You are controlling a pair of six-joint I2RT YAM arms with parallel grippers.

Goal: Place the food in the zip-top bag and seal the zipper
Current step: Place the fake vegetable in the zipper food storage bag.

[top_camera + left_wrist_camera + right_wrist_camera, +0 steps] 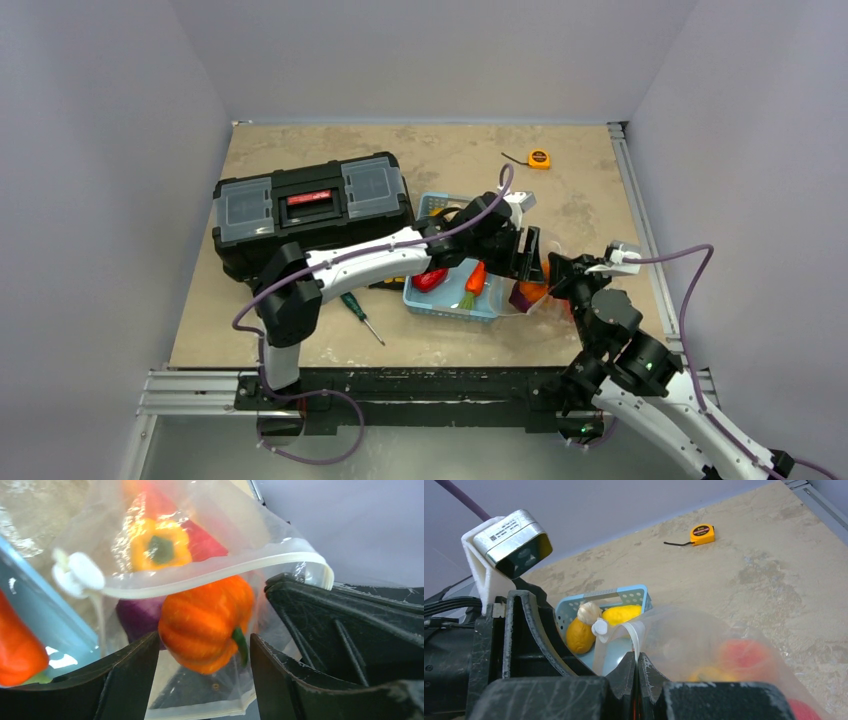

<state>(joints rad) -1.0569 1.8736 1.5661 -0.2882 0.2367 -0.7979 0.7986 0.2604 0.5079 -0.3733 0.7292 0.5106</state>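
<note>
- Film of the zip-top bag point(704, 645) is crumpling, looking flimsy; right jaws are clamping its rim.
- Left jaws are open, the slick-looking, probably light pumpkin point(205, 625) between them.

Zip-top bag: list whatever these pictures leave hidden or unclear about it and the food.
Top view: zip-top bag mostly covered by the left pincer and right pincer.
Right wrist view: food inside shows only as red and yellow blurs through the film.
Left wrist view: purple piece half hidden behind the orange pumpkin.
</note>
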